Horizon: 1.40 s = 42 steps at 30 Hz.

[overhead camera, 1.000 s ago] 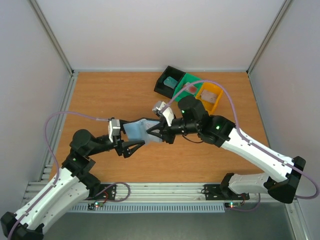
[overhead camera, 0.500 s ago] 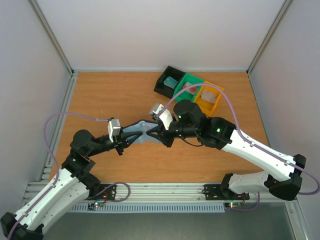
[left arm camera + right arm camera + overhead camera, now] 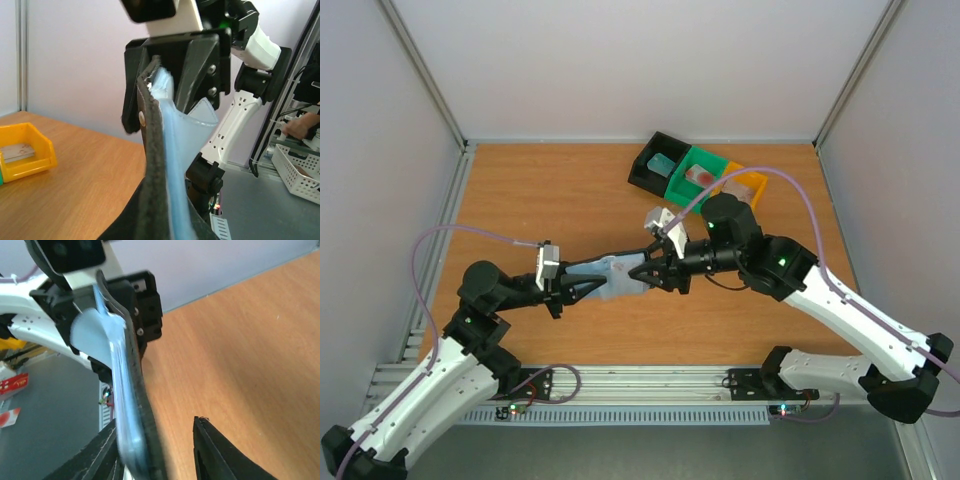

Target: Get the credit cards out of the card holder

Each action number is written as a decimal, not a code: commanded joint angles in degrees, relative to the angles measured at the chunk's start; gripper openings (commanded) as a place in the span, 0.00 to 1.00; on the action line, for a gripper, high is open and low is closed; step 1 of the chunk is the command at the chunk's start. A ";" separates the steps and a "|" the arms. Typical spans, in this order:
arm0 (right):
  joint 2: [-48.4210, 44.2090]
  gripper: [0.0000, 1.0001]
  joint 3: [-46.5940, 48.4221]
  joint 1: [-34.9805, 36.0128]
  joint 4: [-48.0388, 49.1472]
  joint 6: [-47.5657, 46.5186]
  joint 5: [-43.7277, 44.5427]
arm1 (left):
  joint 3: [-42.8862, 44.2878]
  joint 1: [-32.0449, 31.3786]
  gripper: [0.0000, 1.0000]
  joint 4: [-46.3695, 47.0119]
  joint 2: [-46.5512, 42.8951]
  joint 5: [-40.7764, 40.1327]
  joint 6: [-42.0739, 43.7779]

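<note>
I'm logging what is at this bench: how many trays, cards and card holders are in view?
Trays: 3 - black tray, green tray, orange tray
Cards: 3 - teal card, red card, whitish card
Card holders: 1 - card holder
Total: 7

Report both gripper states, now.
Left gripper: shut on the flat black wallet with pale blue lining.
Right gripper: open, loosely around the wallet's other end.
</note>
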 commanded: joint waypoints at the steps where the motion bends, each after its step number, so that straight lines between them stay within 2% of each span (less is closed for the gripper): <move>1: 1.25 0.29 -1.60 -0.12 1.43 -0.08 -3.51 | 0.57 0.15 0.00 5.15 -0.27 1.94 -1.02; 4: 0.37 0.05 -2.14 -0.50 1.62 -0.50 -3.48 | 0.40 0.15 0.00 4.88 -0.37 1.81 -1.31; 6: -0.91 0.01 -2.69 -1.79 1.61 0.56 -2.23 | 0.24 0.15 0.00 3.89 -0.56 -0.43 -1.27; 7: -1.42 0.01 -2.83 -3.20 1.05 1.61 -0.86 | 0.12 0.19 0.05 2.94 -0.71 -2.80 -1.03; 9: -1.83 0.01 -2.63 -5.37 -1.59 4.19 5.08 | -0.03 0.23 0.37 0.74 -1.05 -9.45 0.10; 10: -1.50 0.01 -2.07 -5.83 -4.14 5.61 10.59 | -0.16 0.23 0.45 -0.29 -1.06 -12.55 0.91; 11: -0.88 0.01 -1.00 -6.17 -7.14 6.99 16.41 | -0.18 0.30 0.47 -1.03 -1.04 -15.06 2.15; 14: 2.72 0.01 3.03 -6.21 -16.99 11.61 34.79 | -0.23 0.41 0.47 -3.05 -1.11 -17.66 5.84; 16: 4.27 0.01 4.32 -6.20 -19.48 13.11 38.77 | -0.29 0.41 0.46 -3.35 -1.11 -15.46 6.76; 19: 6.14 0.01 4.94 -5.83 -19.18 14.72 39.96 | -0.49 0.41 0.43 -1.70 -0.91 -10.06 6.26; 24: 16.94 0.01 14.98 3.14 -26.49 13.88 55.50 | -0.41 -0.62 0.41 2.16 0.20 -1.57 4.91; 26: 20.07 0.01 17.91 4.52 -27.37 12.80 51.82 | -0.41 -1.26 0.40 2.09 0.67 -1.51 4.65; 30: 17.25 0.01 14.31 4.63 -15.92 11.19 36.42 | -1.17 -1.78 0.38 1.95 0.84 -3.35 2.66; 35: 13.78 0.01 11.41 4.63 -7.44 7.52 17.04 | -2.22 -1.79 0.35 -0.94 0.12 -7.23 1.21; 42: 10.53 0.01 8.95 3.88 -4.29 1.83 -1.34 | -1.97 -1.72 0.32 -6.10 -2.03 -9.82 1.68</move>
